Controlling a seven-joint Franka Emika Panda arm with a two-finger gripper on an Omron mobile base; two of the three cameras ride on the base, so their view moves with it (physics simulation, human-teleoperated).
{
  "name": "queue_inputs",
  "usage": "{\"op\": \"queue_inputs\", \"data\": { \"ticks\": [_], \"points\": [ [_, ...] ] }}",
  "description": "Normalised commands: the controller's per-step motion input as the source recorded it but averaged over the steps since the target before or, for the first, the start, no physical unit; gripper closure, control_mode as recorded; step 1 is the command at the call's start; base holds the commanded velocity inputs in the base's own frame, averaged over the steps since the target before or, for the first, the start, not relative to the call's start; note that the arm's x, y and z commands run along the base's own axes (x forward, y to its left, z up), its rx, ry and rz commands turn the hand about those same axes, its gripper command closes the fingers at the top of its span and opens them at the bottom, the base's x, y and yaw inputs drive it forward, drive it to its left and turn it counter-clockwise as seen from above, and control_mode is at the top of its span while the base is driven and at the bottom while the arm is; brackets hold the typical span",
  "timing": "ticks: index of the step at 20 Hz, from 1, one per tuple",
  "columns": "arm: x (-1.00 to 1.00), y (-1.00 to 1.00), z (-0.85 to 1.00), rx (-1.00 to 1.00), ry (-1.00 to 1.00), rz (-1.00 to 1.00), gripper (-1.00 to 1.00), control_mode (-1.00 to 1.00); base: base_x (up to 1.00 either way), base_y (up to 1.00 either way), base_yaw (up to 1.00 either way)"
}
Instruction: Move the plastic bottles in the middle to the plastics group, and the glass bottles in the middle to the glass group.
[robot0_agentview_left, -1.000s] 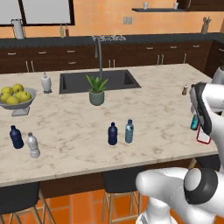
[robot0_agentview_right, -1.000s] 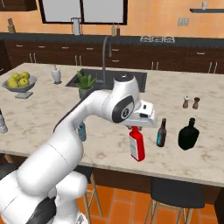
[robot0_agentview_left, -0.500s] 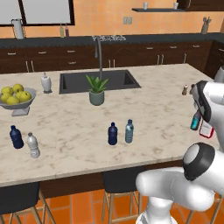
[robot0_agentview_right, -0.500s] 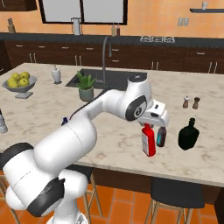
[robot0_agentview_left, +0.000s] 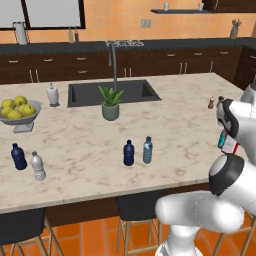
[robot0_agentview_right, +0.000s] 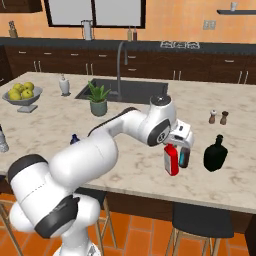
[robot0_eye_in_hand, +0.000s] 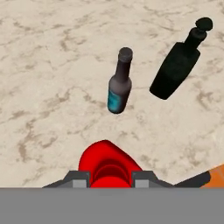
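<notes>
Gripping the flat-sided red bottle by its narrow neck, the jaws hold it upright beside a glossy black bottle on the veined marble surface.

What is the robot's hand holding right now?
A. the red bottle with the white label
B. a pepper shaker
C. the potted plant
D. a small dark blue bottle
A: the gripper is shut on the neck of the red bottle, carrying it beside a slim dark bottle and the dark green-black bottle on the counter.
</notes>
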Motion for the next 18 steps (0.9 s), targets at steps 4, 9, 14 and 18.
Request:
{"op": "queue_inputs", "data": {
  "ticks": [4,9,14,18],
  "points": [
    [0.31,-0.02,-0.29,0.0,0.0,0.0,1.0,-1.0,0.0,0.0,0.0],
    [0.27,-0.05,-0.33,0.0,0.0,0.0,1.0,-1.0,0.0,0.0,0.0],
    [0.18,-0.1,-0.33,0.0,0.0,0.0,1.0,-1.0,0.0,0.0,0.0],
    [0.12,-0.01,-0.32,0.0,0.0,0.0,1.0,-1.0,0.0,0.0,0.0]
  ]
}}
